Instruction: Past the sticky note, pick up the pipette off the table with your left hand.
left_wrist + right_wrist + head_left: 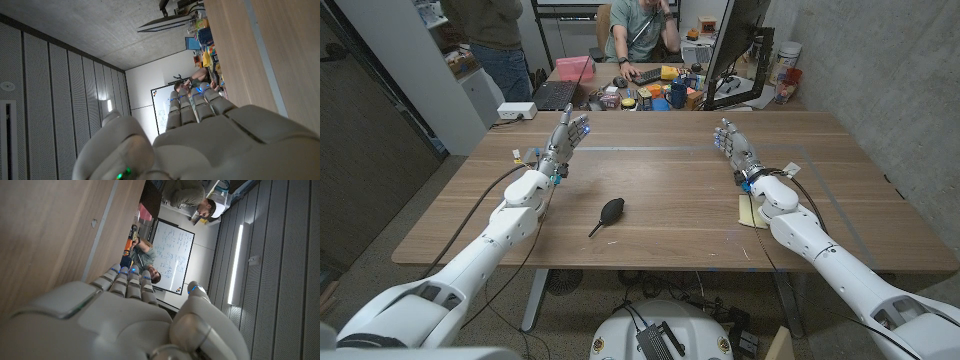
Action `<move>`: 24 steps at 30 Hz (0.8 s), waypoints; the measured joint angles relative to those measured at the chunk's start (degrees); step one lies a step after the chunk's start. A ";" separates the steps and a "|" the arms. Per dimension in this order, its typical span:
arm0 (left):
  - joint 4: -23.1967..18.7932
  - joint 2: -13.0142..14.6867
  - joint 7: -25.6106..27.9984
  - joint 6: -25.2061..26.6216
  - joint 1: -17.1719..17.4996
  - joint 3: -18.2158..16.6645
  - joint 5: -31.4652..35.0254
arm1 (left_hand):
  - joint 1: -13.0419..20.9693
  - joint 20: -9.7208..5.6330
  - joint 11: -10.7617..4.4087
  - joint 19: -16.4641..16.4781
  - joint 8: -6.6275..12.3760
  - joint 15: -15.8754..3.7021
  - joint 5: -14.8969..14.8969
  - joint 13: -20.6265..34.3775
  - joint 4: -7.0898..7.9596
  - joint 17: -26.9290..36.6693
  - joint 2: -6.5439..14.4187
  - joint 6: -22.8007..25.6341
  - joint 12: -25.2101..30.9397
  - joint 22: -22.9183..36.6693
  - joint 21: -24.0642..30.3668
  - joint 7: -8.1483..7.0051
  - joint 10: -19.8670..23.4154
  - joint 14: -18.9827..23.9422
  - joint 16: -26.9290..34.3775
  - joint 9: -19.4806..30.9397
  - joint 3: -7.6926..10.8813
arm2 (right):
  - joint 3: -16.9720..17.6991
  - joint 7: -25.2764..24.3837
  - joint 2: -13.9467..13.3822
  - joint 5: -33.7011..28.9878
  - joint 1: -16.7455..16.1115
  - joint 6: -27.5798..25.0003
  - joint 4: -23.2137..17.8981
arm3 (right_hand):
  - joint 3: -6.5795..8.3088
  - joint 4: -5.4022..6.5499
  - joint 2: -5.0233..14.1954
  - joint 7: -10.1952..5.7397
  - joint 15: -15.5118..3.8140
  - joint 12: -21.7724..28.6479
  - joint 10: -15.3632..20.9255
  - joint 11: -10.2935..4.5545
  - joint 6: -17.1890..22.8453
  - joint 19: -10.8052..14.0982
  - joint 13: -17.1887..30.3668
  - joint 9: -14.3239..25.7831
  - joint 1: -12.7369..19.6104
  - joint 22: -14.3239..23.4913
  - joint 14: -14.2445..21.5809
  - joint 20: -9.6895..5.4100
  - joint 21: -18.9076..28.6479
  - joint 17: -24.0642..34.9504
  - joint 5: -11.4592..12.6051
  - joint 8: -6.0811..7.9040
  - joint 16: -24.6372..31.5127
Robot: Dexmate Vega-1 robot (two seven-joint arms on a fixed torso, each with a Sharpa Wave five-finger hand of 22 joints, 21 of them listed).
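The pick-up has not begun: the left hand (566,140) stands empty, fingers extended, beyond the black pipette (606,214), which lies on the counter (650,170). The hand must draw back and close on it.

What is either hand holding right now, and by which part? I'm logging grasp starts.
Nothing. The left hand and right hand are open; the black pipette lies untouched on the table.
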 measured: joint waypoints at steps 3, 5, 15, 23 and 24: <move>3.91 -0.23 -3.74 -0.67 -1.72 -0.33 -0.80 | 0.00 0.00 0.00 0.00 0.00 0.00 0.00 0.00 0.00 0.00 0.00 0.00 0.00 0.00 0.21 0.00 0.00 0.00 0.01 0.00 0.00 | -0.47 -2.38 0.56 -1.06 0.04 -1.10 -1.44 | 0.00 0.00 0.00 0.00 0.00 0.00 0.12 -0.12 0.00 0.00 0.00 0.00 0.00 0.00 0.00 0.00 0.00 0.09 0.00 0.00 0.00; 5.85 -0.33 -5.04 -0.83 -2.66 -0.55 -1.08 | 0.00 0.00 0.00 0.00 0.00 0.00 0.00 0.00 0.00 0.00 0.00 0.00 0.00 0.00 0.21 0.00 0.00 0.00 0.01 0.00 0.00 | -0.83 -4.18 0.89 -2.12 0.04 -1.95 -2.24 | 0.00 0.00 -0.02 0.00 -0.01 0.00 0.21 -0.20 0.00 0.00 0.00 0.00 -0.02 0.00 0.01 0.00 0.00 0.09 0.00 0.00 0.00; 10.33 0.65 -8.21 -0.11 -5.40 -0.78 -0.81 | 2.25 2.50 0.31 1.23 0.22 1.44 0.00 0.00 -0.75 -0.01 0.58 0.97 0.23 -0.01 0.64 0.36 1.13 1.44 0.03 -0.01 -0.03 | -1.08 -7.36 1.26 -3.73 -0.40 -2.68 -4.42 | 0.00 0.00 -0.02 -0.20 0.08 0.00 0.21 -0.20 0.20 -0.01 -0.01 -0.01 -0.02 0.26 0.13 0.00 0.00 0.08 0.00 0.00 0.00; -1.30 7.25 -4.15 5.31 -3.12 0.08 2.29 | 4.39 4.38 1.24 2.51 0.45 2.77 0.33 -0.01 -1.93 -0.01 1.57 1.33 0.63 -0.01 1.09 0.72 2.05 2.77 0.64 -0.01 0.67 | -0.64 -8.81 1.37 -4.15 -1.02 -2.21 -5.31 | 0.00 0.00 -0.02 -0.20 0.17 0.00 0.20 -0.21 0.20 -0.01 -0.01 -0.01 -0.02 0.26 0.23 0.00 0.00 0.08 0.00 0.00 0.00; -2.43 7.83 -4.15 5.31 -2.85 0.11 2.29 | 4.79 4.35 1.23 2.54 0.45 2.77 0.33 -0.01 -1.99 -0.01 1.79 1.33 0.63 0.11 1.33 0.72 2.05 2.77 0.86 -0.01 0.73 | -0.64 -8.90 1.37 -4.18 -1.02 -2.08 -5.31 | 0.00 0.00 -0.02 -0.20 0.17 0.00 0.20 -0.21 0.19 -0.01 -0.01 -0.01 -0.02 0.26 0.23 0.00 0.00 0.08 0.00 0.00 0.00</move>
